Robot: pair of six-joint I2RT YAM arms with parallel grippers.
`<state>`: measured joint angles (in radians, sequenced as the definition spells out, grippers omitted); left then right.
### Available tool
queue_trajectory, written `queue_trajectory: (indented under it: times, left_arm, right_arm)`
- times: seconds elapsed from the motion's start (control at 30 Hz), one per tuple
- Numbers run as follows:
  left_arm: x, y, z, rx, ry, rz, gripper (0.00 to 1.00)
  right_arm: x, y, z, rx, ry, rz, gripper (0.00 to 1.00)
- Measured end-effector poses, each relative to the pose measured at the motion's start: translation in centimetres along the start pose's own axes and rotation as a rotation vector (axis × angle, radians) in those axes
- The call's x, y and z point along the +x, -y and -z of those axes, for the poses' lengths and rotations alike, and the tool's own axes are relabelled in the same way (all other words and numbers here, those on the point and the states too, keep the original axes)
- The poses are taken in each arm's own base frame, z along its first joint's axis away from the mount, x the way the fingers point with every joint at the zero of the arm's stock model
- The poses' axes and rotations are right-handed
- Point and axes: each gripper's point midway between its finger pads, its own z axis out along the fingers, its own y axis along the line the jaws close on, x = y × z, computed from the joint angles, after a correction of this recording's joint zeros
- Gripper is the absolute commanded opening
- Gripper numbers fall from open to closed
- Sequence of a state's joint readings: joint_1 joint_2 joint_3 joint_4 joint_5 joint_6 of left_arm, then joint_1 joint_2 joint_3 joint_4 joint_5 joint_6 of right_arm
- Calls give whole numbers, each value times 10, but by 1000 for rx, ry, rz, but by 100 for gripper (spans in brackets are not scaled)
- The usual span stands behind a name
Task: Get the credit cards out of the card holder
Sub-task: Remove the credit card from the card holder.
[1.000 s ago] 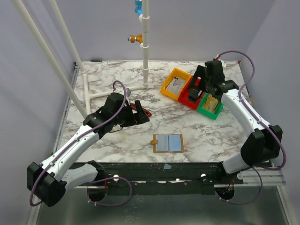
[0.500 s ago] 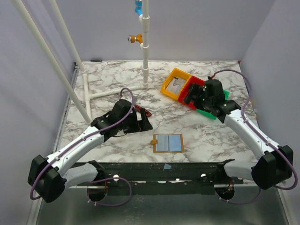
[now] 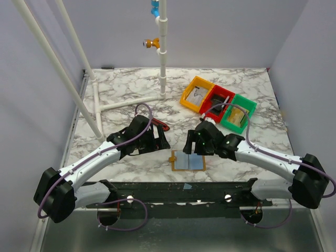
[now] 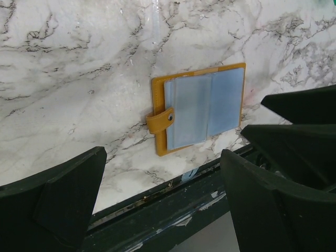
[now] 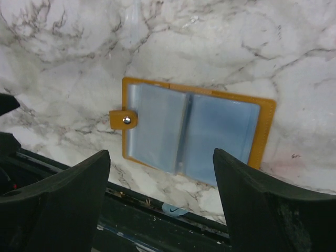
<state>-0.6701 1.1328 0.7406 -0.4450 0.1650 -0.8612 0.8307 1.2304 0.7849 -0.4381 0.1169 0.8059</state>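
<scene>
Open card holder (image 3: pixel 188 160) lies just ahead of the left gripper (image 3: pixel 161 138) and right gripper (image 3: pixel 191 143), both spread and empty. The credit cards (image 5: pixel 215 137) are out (none inside), so no removal remains.

— What are the arms like?
— The left arm (image 3: pixel 89 163) and the right arm (image 3: pixel 268 156) are both slim white links between chunky black joint housings.
— Any wiring?
— A thin purple cable (image 3: pixel 143 108) loops along each arm.
— And the fingers (image 4: pixel 58 199)?
— Matte black, broad and wedge-shaped.
</scene>
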Motion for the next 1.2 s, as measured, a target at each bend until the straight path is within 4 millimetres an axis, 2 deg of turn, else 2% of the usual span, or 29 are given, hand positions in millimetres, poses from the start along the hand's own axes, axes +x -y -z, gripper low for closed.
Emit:
queue_trajectory:
  times: [0.07,0.13,0.23,0.43,0.47,0.63,0.9,1.2]
  left_arm:
    - [0,0,-1,1,2,3,93]
    - [-1,1,-1,4,4,6,93]
    - [-2,2,-1,8,9,7,93]
    - [-3,2,-1,7,12,12,93]
    - [-3,1,-1,4,14,13,93]
    - [-4,-1,-2,-5,21,14,92]
    - [2,-8,-5,-20,8,25,83]
    - [7,-13,-8,-24,0,30,82]
  right_arm:
    - [12,-6,-2,2,-14,24,75]
    - [23,-10,-5,17,-24,45,66]
    - [38,-11,-12,63,-42,86,46]
    - [53,-22,-26,132,-39,154,3]
    - [53,-25,-28,135,-37,159,1]
    - [60,-27,-35,150,-46,170,1]
    - [67,-36,-50,120,-63,156,1]
    - [75,-35,-61,125,-79,139,1]
